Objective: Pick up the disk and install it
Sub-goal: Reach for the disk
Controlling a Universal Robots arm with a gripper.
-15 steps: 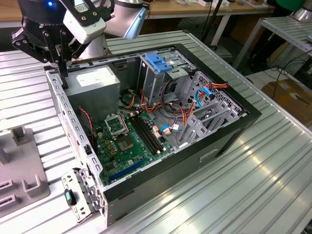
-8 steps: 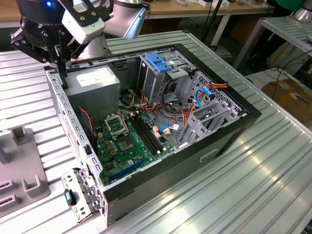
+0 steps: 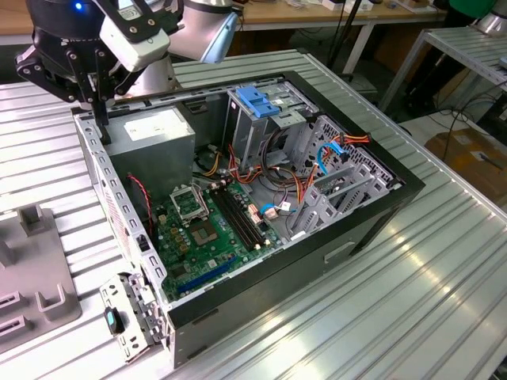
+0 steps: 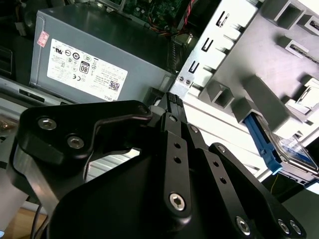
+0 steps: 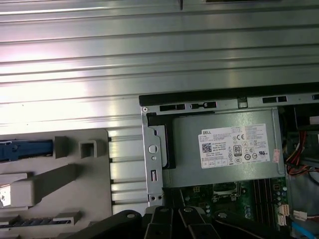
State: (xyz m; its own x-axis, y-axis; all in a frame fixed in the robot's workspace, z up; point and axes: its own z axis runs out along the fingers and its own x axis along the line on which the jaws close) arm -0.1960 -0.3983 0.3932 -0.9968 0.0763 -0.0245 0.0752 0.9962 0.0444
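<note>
Gripper (image 3: 104, 134) hangs over the PSU box (image 3: 150, 134), at the PSU-side corner of the open PC case (image 3: 317, 261). Fingers look pinched together w/ nothing between them, so closed and empty.

Disk (image 4: 294, 149) not picked up. It lies in the grey fixture (image 5: 92, 189) on the table, outside the case on the PSU's side, well apart from the gripper. Blue side rail visible in both wrist views.

Drive cage w/ blue top (image 3: 261, 103) stands beyond the PSU, inside the case.

Est. progress: at the very start. Pick not done, install not done.
</note>
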